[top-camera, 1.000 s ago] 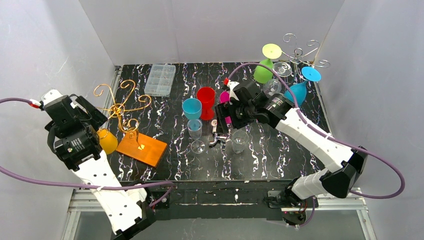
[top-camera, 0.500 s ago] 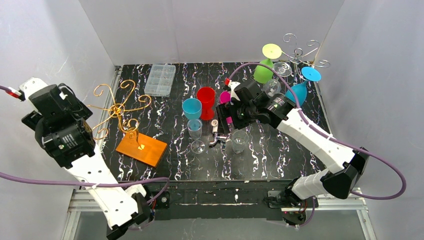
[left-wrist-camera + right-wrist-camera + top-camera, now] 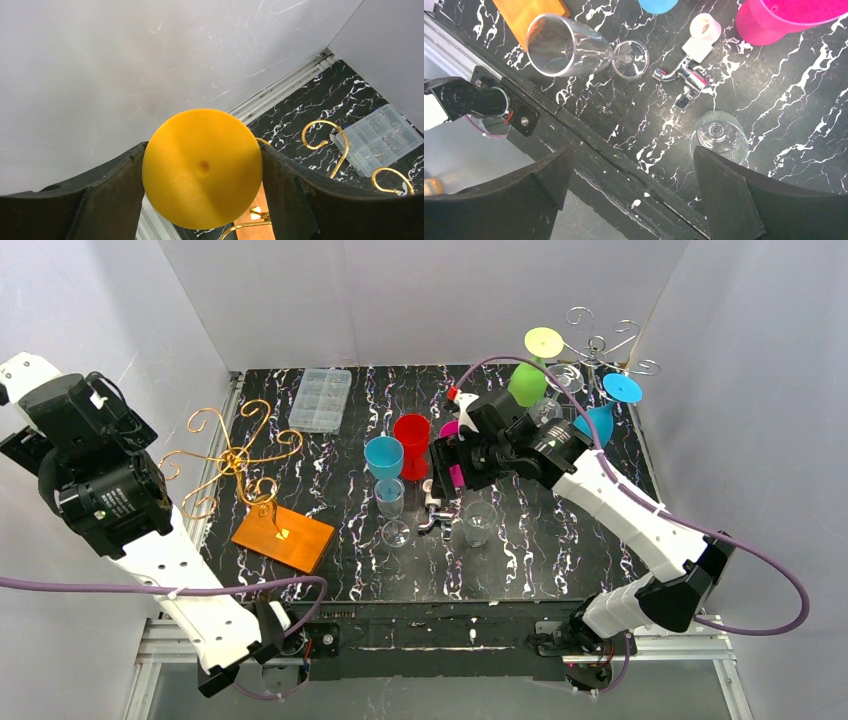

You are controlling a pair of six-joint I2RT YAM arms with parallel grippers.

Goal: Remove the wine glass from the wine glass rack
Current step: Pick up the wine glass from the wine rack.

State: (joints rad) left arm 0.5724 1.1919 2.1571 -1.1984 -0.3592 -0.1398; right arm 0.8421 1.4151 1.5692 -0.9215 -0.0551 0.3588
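Left gripper [image 3: 202, 190]: jaws clamped on yellow glass [image 3: 200, 165], held high, left of gold rack [image 3: 235, 455].
Right gripper [image 3: 636, 175]: jaws wide apart, above clear glass [image 3: 719, 135] on table [image 3: 784, 130].

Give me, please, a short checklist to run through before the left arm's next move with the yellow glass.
1. Grip: yellow wine glass sits in the left pincer, touching both sides: ok.
2. Glass free of the gold rack: cannot tell; gold wire shows just behind it in the wrist view.
3. Right pincer open and empty: ok.
4. Right pincer away from the gold rack: ok.
5. Bare table beside the rack's orange base for setting down: ok.
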